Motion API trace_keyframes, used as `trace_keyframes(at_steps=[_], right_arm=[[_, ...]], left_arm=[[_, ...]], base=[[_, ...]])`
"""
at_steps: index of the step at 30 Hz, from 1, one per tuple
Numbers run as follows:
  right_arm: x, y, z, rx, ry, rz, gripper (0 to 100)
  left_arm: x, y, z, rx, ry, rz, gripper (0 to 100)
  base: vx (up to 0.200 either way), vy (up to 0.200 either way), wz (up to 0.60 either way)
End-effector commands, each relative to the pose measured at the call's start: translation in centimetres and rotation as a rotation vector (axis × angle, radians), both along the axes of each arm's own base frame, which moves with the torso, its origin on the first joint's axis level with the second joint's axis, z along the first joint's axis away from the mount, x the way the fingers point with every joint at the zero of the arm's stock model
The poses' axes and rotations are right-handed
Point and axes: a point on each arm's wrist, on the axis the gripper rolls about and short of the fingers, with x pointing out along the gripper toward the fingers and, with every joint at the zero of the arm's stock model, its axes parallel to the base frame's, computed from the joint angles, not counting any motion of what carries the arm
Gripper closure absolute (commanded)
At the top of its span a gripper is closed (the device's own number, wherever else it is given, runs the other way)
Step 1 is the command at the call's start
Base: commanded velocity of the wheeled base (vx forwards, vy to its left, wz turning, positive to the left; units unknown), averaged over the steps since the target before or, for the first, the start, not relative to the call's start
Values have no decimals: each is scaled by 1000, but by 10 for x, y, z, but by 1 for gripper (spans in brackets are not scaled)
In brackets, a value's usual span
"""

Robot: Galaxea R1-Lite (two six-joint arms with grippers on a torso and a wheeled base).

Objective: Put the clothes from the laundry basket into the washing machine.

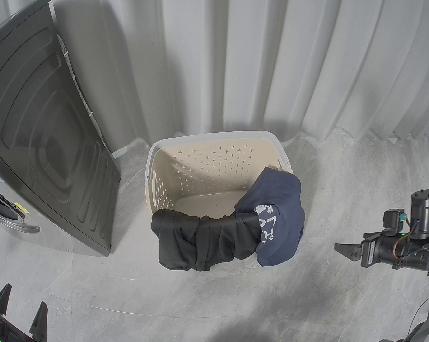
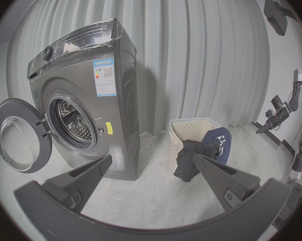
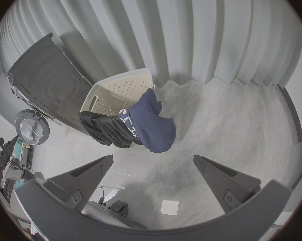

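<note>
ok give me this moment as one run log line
left pincer: open, empty | right pincer: open, empty | black garment and navy garment: draped over laundry basket rim | washing machine: door open

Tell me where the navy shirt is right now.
In the head view the navy shirt hangs over the near right corner of the laundry basket, touching the black garment draped over the front rim on its left.

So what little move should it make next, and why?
Probably bring the right end effector toward the navy garment hanging over the laundry basket's rim: it is open and empty, nearest that garment, and the washing machine's door stands open.
</note>
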Motion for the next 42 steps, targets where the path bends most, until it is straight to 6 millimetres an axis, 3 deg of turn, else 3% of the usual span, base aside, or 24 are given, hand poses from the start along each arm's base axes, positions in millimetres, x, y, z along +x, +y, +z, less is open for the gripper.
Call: trace_keyframes(at_steps=[1,12,21,42], right_arm=[[41,21,-31,-25,100,25,0],[88,45,-60,-43,84,27,0],[127,62,-72,-33,33,20,0],[166,85,-97,1,-8,23,0]], left_arm=[[0,0,-5,0,3,1,0],[0,0,-5,3,3,1,0],[0,0,-5,2,3,1,0],[0,0,-5,2,3,-1,0]], base=[[0,0,0],[0,0,0],[0,0,0],[0,0,0]])
